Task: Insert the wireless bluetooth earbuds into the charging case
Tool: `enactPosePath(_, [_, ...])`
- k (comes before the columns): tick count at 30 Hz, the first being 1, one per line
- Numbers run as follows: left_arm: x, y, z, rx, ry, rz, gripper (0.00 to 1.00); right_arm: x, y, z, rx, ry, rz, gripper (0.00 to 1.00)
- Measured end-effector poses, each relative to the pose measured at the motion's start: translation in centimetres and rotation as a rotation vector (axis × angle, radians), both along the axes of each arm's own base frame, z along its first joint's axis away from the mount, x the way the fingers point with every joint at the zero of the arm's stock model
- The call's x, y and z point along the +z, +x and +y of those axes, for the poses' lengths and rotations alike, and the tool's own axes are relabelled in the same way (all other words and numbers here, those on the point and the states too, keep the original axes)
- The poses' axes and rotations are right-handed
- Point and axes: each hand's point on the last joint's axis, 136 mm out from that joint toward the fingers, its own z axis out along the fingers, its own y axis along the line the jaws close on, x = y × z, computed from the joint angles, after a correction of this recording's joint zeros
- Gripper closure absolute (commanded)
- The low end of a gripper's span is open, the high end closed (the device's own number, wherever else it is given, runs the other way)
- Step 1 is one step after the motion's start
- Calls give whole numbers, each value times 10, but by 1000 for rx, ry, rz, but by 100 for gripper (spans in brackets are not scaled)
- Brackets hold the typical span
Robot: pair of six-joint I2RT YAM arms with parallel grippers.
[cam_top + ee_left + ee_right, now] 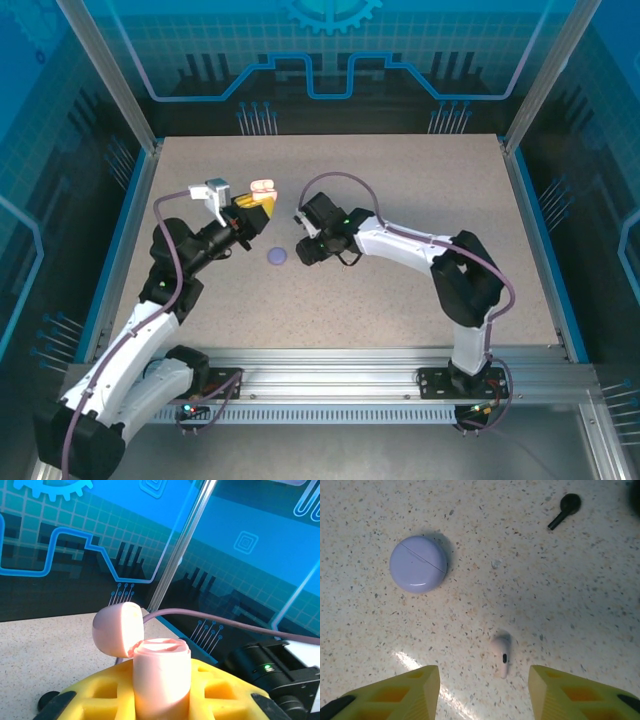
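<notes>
A pale pink charging case [161, 677] stands upright in my left gripper [162, 702], which is shut on it between yellow fingers [97, 692]. Its round lid [117, 629] hangs open to the left. From above, that case [263, 187] is held off the table at the back left. My right gripper [484, 680] is open and points down at the table. A pale pink earbud [501, 655] lies flat between its yellow fingertips [427, 680], touching neither. A black earbud [565, 507] lies farther off at the upper right.
A closed lilac round case [418, 563] rests on the speckled table [560, 595]; from above, this lilac case [277, 257] lies between the two arms. My right gripper [305, 238] hovers just right of it. Metal posts and blue walls ring the table.
</notes>
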Motion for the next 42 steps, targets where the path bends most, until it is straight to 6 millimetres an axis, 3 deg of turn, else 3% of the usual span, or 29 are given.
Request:
enactPosePath(12, [8,-7,3,3,-6,-22,100,-42,7,0,-4,-110,56,51])
enactPosePath(42, [8,-9,3,3,-5,-21,100,-70,9,-5,-100,-177,98,61])
